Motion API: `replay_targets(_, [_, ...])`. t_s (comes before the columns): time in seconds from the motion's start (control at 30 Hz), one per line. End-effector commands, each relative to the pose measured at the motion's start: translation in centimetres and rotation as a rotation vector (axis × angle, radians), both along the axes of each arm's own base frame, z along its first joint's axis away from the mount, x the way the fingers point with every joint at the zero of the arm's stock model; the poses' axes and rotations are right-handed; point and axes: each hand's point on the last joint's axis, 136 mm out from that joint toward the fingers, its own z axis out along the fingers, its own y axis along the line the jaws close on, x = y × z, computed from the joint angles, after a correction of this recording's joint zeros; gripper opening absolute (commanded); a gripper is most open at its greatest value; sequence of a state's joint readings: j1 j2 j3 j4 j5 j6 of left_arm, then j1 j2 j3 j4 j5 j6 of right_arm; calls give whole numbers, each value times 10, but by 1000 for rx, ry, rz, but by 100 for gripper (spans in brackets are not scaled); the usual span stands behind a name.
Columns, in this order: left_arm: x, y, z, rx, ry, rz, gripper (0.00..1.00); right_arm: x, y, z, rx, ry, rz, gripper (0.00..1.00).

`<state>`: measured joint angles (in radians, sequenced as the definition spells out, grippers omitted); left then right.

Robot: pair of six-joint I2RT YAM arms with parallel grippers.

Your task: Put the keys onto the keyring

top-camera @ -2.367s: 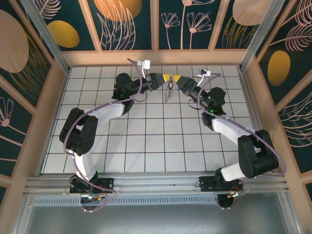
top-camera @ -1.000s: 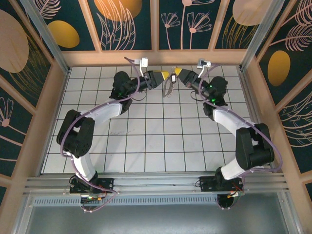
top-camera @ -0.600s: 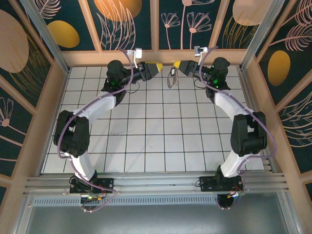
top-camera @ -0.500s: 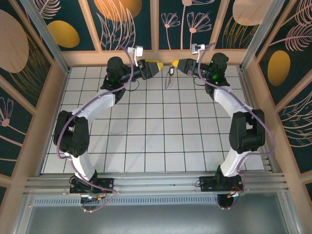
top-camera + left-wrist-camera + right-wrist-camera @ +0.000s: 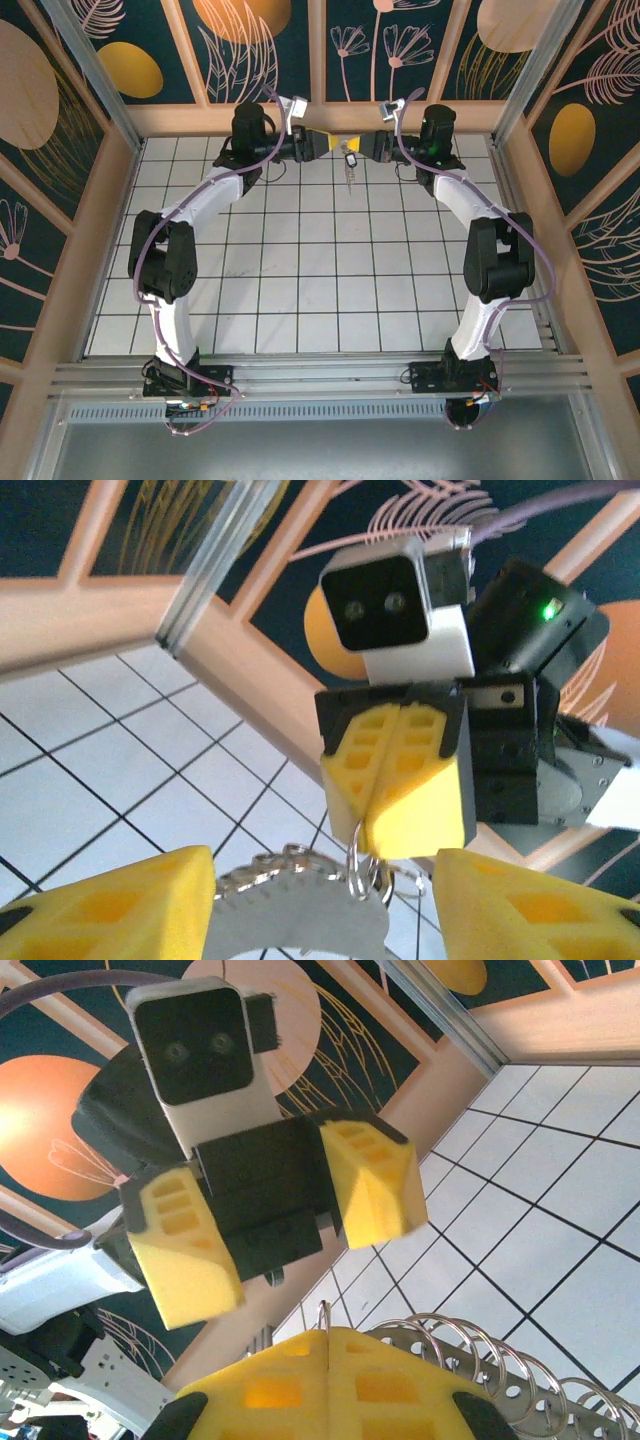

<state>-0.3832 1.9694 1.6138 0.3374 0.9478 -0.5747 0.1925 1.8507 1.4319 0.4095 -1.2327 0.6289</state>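
The keyring is a flat grey piece with small wire rings along its edge. It hangs in the air near the back wall. My right gripper is shut on one thin wire ring of it, seen end-on between its own yellow fingers. My left gripper is open and faces it, its fingers on either side of the grey piece. A small dark-headed key seems to hang at the top of the keyring. Both grippers, left and right, nearly meet tip to tip.
Both arms are stretched far out over the white tiled floor, close to the wooden back wall. Aluminium posts stand at the back corners.
Both grippers have moved back to the far wall, the keyring carried between them. The left gripper now stands open around it; the right has closed.
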Motion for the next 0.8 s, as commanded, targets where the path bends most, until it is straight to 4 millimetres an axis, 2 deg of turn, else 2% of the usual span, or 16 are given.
replay_targets(0.0, [-7, -2, 4, -9, -13, -68, 54, -4, 1, 17, 6, -74, 33, 0])
replay_targets(0.2, [-8, -2, 4, -32, -1, -73, 49, -4, 3, 14, 3, -68, 28, 0])
replay_targets(0.77, [-14, -12, -3, -57, 24, -107, 45, -3, 9, 15, 5, -73, 23, 0])
